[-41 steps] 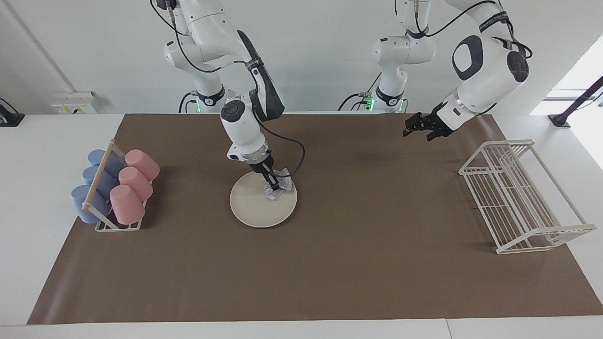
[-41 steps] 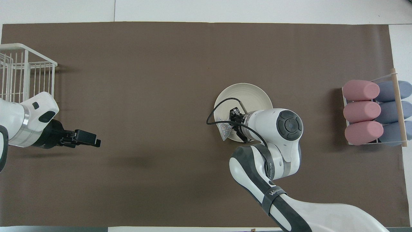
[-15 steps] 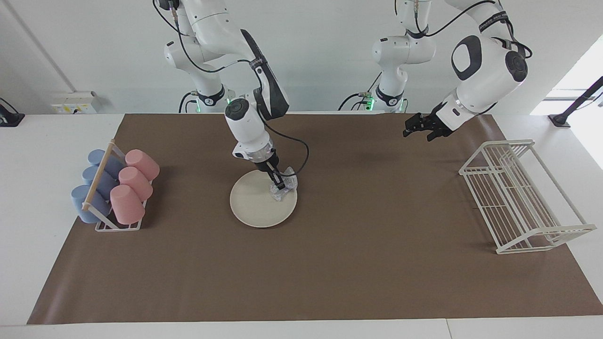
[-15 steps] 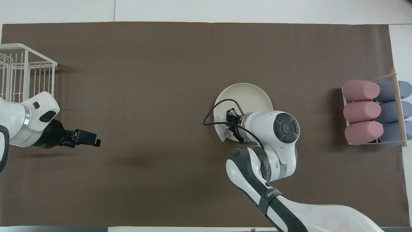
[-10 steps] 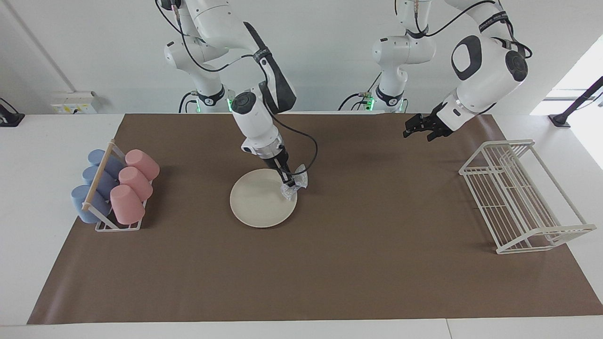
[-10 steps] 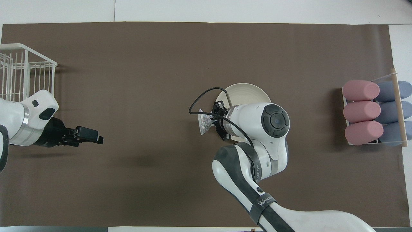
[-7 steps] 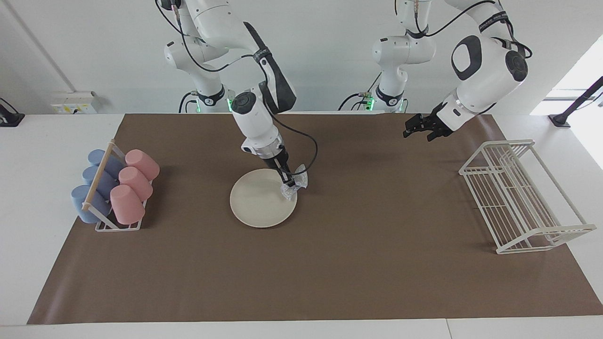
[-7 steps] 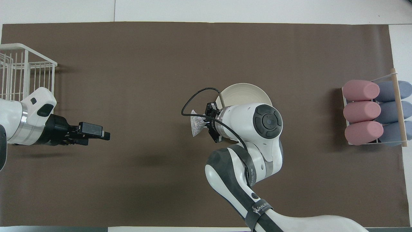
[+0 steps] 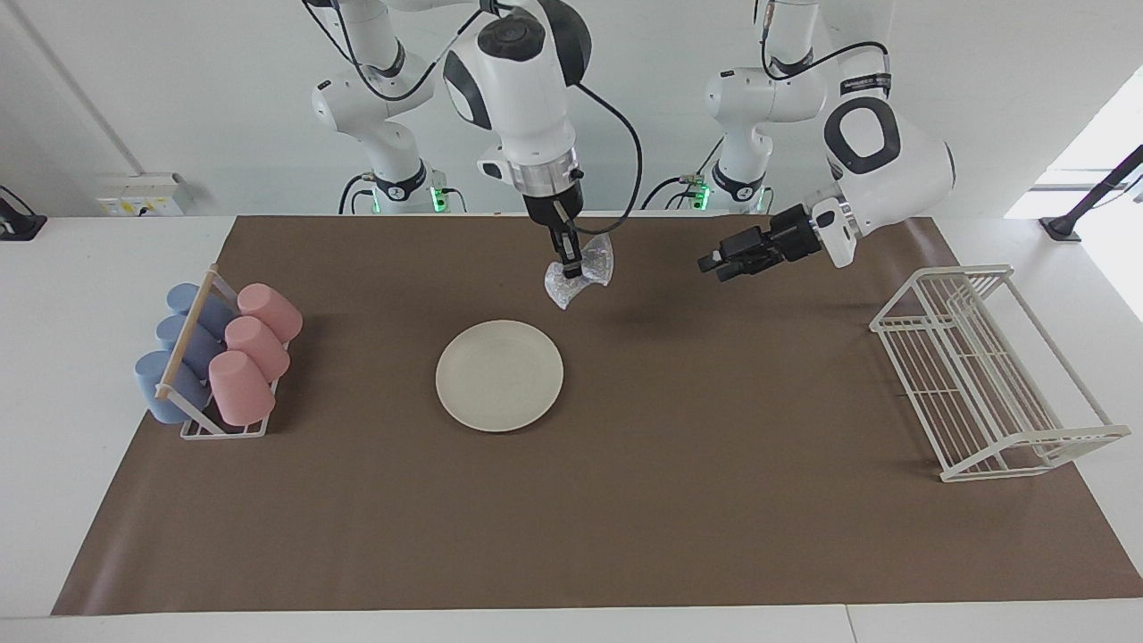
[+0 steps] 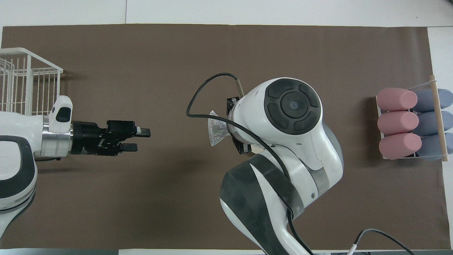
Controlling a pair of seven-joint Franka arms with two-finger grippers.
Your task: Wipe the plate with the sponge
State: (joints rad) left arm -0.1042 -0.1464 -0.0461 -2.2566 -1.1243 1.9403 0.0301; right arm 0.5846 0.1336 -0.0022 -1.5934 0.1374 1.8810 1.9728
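Note:
The cream-white plate [image 9: 499, 375] lies bare on the brown mat at the middle of the table. In the overhead view my right arm's body hides it. My right gripper [image 9: 569, 257] is raised well above the mat, beside the plate toward the left arm's end, and is shut on the silvery mesh sponge [image 9: 580, 272], which hangs from its fingers. The sponge shows in the overhead view [image 10: 216, 131] too. My left gripper [image 9: 714, 264] is open and empty. It points slantwise down toward the sponge over the mat, a gap away, and also shows in the overhead view [image 10: 138, 139].
A rack of pink and blue cups [image 9: 214, 357] stands at the right arm's end of the mat. It also shows in the overhead view [image 10: 410, 124]. A white wire dish rack [image 9: 991, 375] stands at the left arm's end, seen from overhead too [image 10: 24, 81].
My right gripper has lifted the sponge off the plate's rim and carried it up and toward the left arm's end. My left gripper has moved toward the middle of the table, toward the sponge.

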